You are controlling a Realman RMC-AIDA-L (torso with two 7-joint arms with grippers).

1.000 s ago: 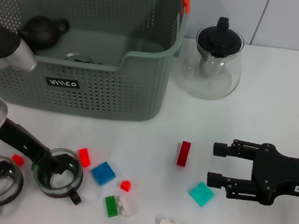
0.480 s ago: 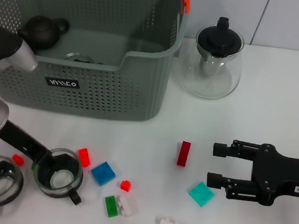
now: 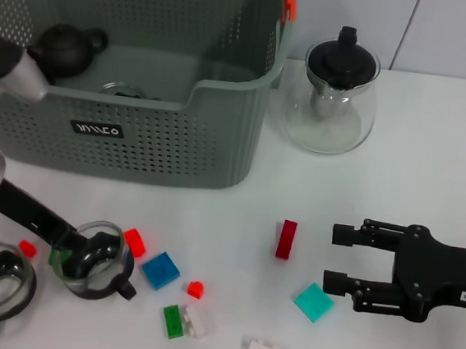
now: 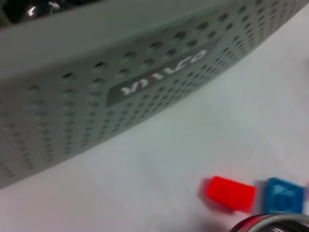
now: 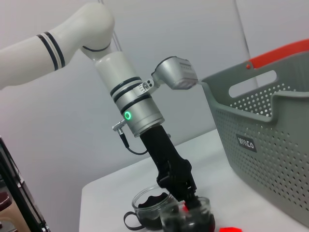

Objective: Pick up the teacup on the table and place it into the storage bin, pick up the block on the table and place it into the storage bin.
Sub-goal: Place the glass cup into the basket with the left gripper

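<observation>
left gripper (image 3: 77, 252) jaws grip the glass teacup (image 3: 93, 260), tilted, at 6 o'clock of the storage bin (image 3: 137, 145). right gripper (image 3: 339, 256) jaws open above the surface (image 3: 431, 177), red block (image 3: 286, 239) at its 9 o'clock.

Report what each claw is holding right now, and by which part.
The left claw grips the clear glass teacup with a black handle by its rim, tilted. The right claw is open and holds nothing, near the teal square block.
</observation>
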